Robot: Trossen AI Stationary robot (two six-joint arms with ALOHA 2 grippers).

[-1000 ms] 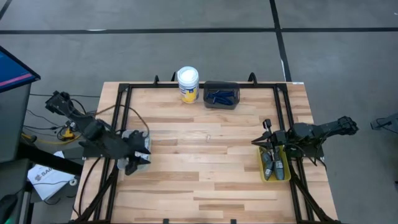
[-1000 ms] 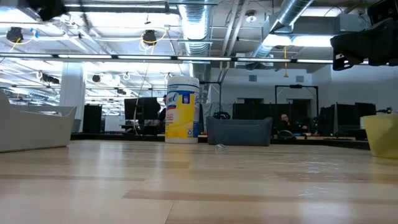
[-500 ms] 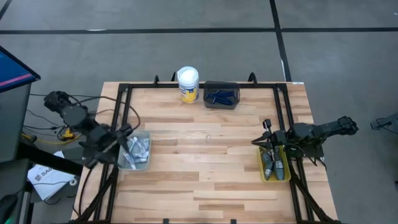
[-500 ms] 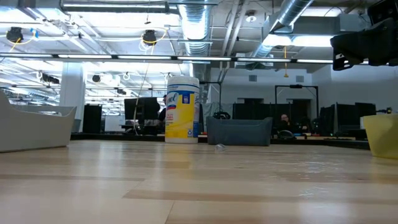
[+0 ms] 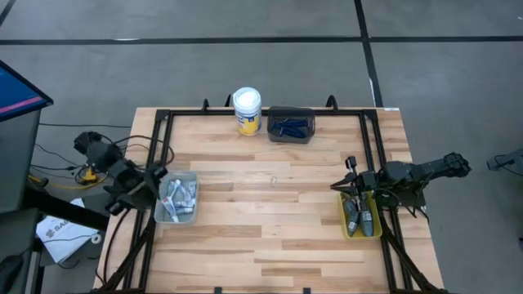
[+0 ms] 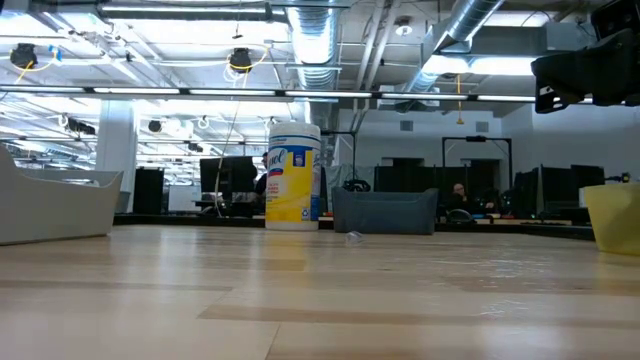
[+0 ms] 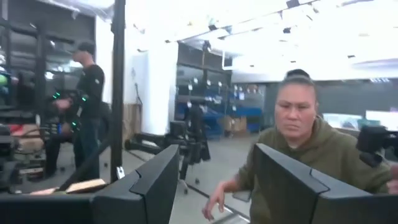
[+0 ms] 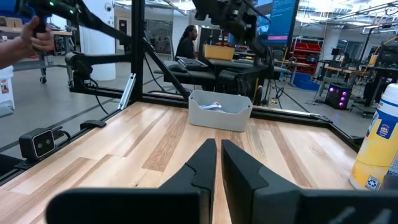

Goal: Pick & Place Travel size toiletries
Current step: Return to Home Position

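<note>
My left end effector, fingers wide apart and empty, hangs at the desk's left edge beside the gray bin holding the toothpaste tubes. Homing well means folding back clear of that bin. My right end effector waits closed and empty by the yellow tray.

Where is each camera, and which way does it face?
High view: overhead, straight down on the table; left end effector and right end effector show.
Low view: tabletop height, facing the yellow jar; right arm at upper right.
Left wrist view: faces off-table toward a person; own fingers open.
Right wrist view: faces across the table to the grey bin; own fingers shut.
Shared: high, low, right wrist all show jar and bin.
</note>
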